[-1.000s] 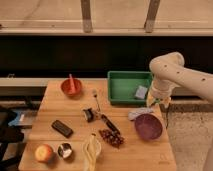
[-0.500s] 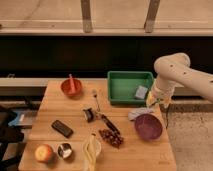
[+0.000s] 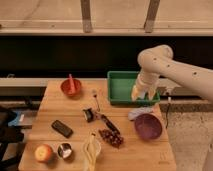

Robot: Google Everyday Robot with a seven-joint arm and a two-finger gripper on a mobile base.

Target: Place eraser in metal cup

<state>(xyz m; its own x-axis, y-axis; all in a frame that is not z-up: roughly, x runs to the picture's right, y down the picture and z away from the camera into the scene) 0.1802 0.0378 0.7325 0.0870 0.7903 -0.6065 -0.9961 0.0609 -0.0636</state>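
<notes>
One eraser (image 3: 62, 128), one metal cup (image 3: 64, 150), one apple (image 3: 43, 152), two bowls (orange (image 3: 71, 86), purple (image 3: 148, 126)), one bin (image 3: 116, 90), one pincer (image 3: 140, 93) (over bin).

Cream pincer (image 3: 139, 94) at green bin (image 3: 119, 80); black eraser (image 3: 62, 128), silver cup (image 3: 64, 150).

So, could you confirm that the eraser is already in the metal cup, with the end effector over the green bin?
No: the camera view shows the eraser on the table, apart from the cup; the end effector is indeed over the green bin.

End effector (image 3: 141, 94) over green tray (image 3: 119, 86)
</notes>
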